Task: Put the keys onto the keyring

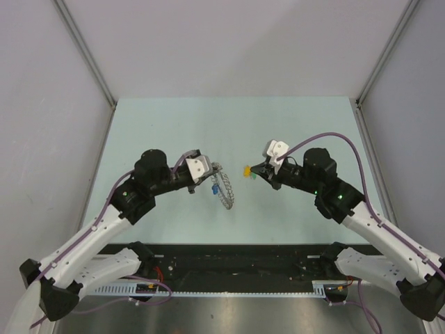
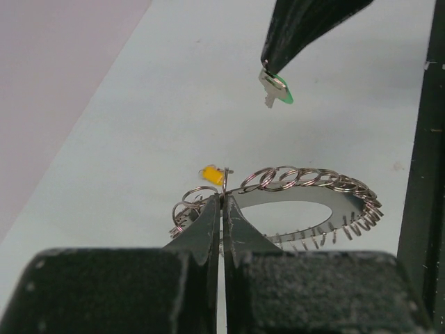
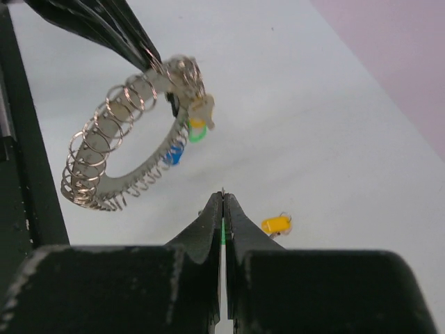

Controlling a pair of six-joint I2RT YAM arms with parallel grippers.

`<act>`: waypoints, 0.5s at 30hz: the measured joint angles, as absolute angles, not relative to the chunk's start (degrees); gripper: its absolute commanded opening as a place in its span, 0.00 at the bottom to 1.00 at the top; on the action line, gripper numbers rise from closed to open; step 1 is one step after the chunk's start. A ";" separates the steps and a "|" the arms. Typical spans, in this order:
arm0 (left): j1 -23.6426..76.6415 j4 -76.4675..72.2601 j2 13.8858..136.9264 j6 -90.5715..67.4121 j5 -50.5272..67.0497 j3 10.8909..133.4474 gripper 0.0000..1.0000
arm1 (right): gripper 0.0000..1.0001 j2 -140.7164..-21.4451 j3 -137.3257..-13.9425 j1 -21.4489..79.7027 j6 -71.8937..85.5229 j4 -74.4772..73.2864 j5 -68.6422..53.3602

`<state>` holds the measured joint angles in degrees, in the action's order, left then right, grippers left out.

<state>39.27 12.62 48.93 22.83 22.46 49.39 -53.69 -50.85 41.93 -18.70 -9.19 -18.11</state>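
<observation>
Pale green table [image 1: 174, 125], keyring [image 2: 299, 177] lengthwise near-to-far, green key [image 2: 277, 90] blade down.

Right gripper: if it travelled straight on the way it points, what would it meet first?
Probably the keyring, at the end pinched by the left gripper, where keys hang. That end sits slightly off the right gripper's line, so it might just miss; depth is unclear.

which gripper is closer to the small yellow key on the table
Right. The right gripper, pinching a green key, is just beside the yellow key; the left gripper, holding the grey metal keyring, is farther.
</observation>
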 measured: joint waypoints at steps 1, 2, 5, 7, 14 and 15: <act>39.27 12.91 50.37 23.59 24.08 50.24 0.00 | 0.00 -53.01 -50.76 40.66 -18.72 -8.82 -20.38; 39.27 13.23 51.66 24.38 25.50 50.94 0.00 | 0.00 -52.42 -50.68 39.55 -18.83 -8.54 -22.57; 39.27 15.07 54.72 27.00 28.60 52.34 0.00 | 0.00 -51.40 -50.63 37.12 -19.25 -7.97 -28.14; 39.27 16.08 56.31 28.58 29.89 52.75 0.00 | 0.00 -51.31 -50.63 36.62 -19.94 -7.77 -31.46; 39.27 16.91 57.17 30.55 33.04 52.25 0.00 | 0.00 -53.19 -50.54 36.69 -22.79 -7.77 -38.54; 39.27 16.71 56.97 30.52 33.41 51.79 0.00 | 0.00 -53.78 -50.54 36.86 -23.03 -7.79 -39.13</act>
